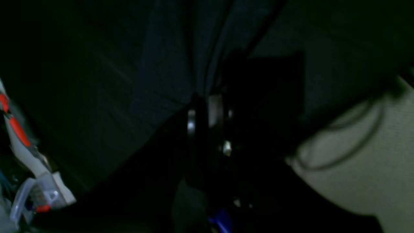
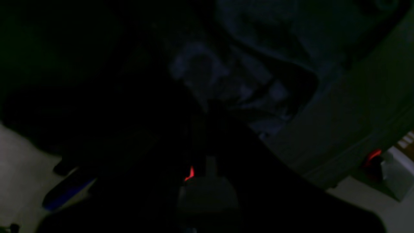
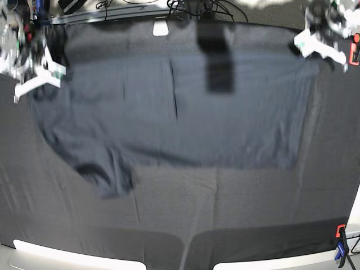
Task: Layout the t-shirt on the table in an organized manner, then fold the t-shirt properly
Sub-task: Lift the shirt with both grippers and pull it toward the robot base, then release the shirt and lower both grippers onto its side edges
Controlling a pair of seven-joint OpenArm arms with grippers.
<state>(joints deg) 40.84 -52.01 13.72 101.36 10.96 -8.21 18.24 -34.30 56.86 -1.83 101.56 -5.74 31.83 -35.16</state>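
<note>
The dark charcoal-navy t-shirt [image 3: 185,112] is stretched wide across the far half of the black-clothed table [image 3: 169,225], its lower part resting on the cloth. One sleeve [image 3: 107,177] trails toward the near left. My right gripper [image 3: 39,77] pinches the shirt's upper corner at the left of the base view. My left gripper [image 3: 309,48] pinches the opposite upper corner at the right. In the left wrist view taut folds of the t-shirt [image 1: 168,64] run into the shut left gripper [image 1: 208,103]. The right wrist view is very dark; bunched t-shirt fabric [image 2: 233,81] meets the right gripper [image 2: 207,110].
A dark blurred shadow falls across the shirt just right of the far centre. A small white object [image 3: 161,28] and cables [image 3: 197,8] lie along the far edge. A red and blue clamp [image 3: 340,247] grips the near right corner. Pale floor [image 1: 372,161] shows beyond the table.
</note>
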